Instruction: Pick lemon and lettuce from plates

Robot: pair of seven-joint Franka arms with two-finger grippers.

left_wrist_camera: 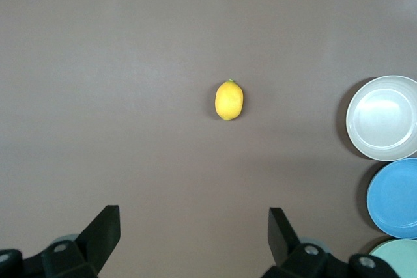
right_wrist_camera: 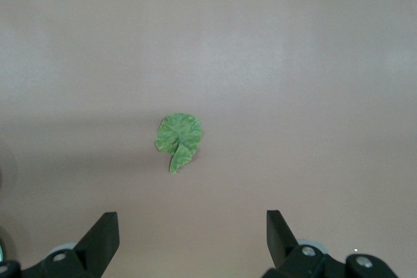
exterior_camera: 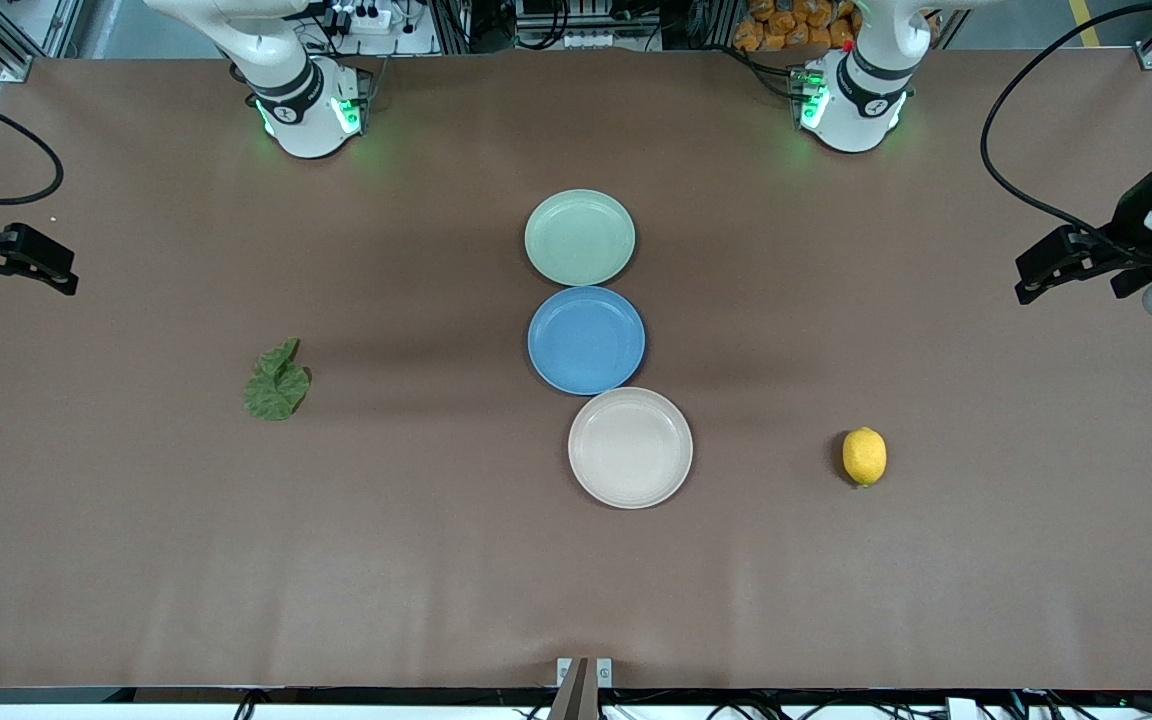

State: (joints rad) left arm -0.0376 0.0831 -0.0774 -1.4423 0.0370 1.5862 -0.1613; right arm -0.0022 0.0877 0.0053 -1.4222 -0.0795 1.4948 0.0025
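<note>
The lemon [exterior_camera: 864, 456] lies on the bare table toward the left arm's end, apart from the plates; it also shows in the left wrist view [left_wrist_camera: 229, 100]. The lettuce [exterior_camera: 276, 381] lies on the bare table toward the right arm's end, and in the right wrist view [right_wrist_camera: 179, 138]. The mint green plate [exterior_camera: 579, 237] and the beige plate [exterior_camera: 630, 447] are both empty. My left gripper [exterior_camera: 1031, 280] is open and empty, raised over its end of the table [left_wrist_camera: 194, 226]. My right gripper [exterior_camera: 61, 275] is open and empty, raised over its end [right_wrist_camera: 193, 229].
An empty blue plate [exterior_camera: 586, 340] sits between the mint and beige plates, the three in a touching row at the table's middle. The beige plate [left_wrist_camera: 383, 118] and blue plate [left_wrist_camera: 394, 198] show at the edge of the left wrist view.
</note>
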